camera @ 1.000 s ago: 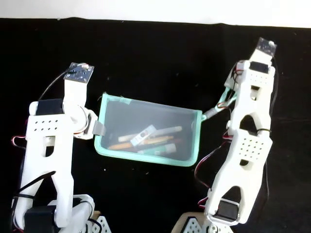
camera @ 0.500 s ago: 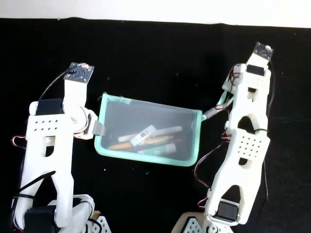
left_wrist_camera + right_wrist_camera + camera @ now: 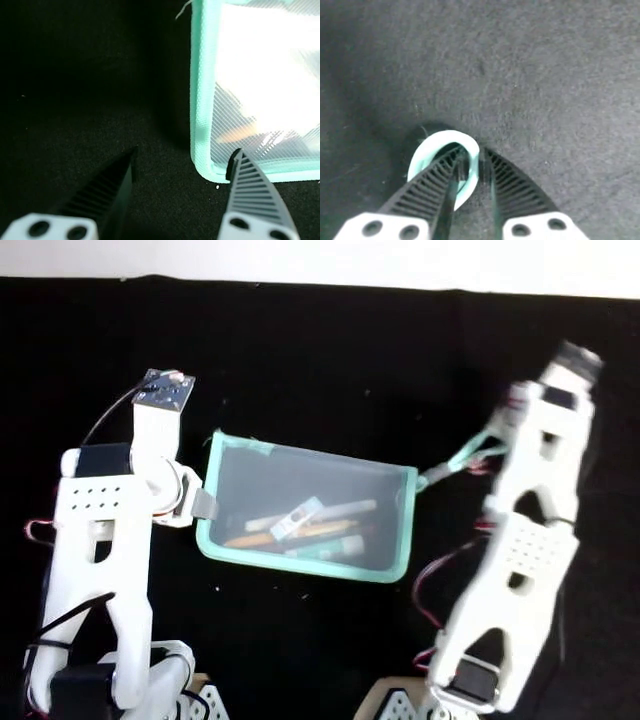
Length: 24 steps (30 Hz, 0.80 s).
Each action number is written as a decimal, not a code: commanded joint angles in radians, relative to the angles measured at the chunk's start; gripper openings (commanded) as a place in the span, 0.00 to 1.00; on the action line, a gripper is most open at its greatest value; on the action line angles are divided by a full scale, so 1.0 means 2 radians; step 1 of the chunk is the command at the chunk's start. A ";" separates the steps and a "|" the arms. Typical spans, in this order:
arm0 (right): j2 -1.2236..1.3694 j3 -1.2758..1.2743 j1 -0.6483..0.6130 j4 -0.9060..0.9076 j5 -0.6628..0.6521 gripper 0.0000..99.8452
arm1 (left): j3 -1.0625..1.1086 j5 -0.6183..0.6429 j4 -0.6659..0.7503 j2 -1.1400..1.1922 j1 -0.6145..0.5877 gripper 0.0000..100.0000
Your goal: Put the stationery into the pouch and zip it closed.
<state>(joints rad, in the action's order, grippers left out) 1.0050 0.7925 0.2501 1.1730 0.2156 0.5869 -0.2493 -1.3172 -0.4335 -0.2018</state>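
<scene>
Left hand [image 3: 182, 165] sits wide open at the left end of the pouch [image 3: 290, 472]; right hand [image 3: 472, 167] pinches its mint zipper ring [image 3: 435, 139].

The right arm [image 3: 525, 540] has swung out toward the desk's right edge, and its upper part is blurred with motion. The right gripper [image 3: 470, 169], pinched on the mint-green ring-shaped zipper pull [image 3: 426, 152], has drawn away from the right corner of the translucent mint-edged pouch [image 3: 409, 530]. The pull now stretches further out.
</scene>
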 commanded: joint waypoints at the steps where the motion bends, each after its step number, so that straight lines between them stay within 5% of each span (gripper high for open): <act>1: 0.000 0.006 -0.003 -0.007 0.001 0.01 | -0.005 -0.003 0.006 -0.002 0.006 0.29; 9: -0.010 0.082 -0.001 0.064 0.002 0.01 | -0.005 -0.003 0.006 -0.003 0.006 0.29; 24: -0.037 0.490 -0.040 0.295 0.002 0.01 | -0.059 -0.003 0.005 -0.003 0.007 0.29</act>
<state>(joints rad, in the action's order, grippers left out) 1.0127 1.6241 0.1995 1.7331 0.2156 0.5040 -0.2493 -1.3172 -0.4335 -0.2018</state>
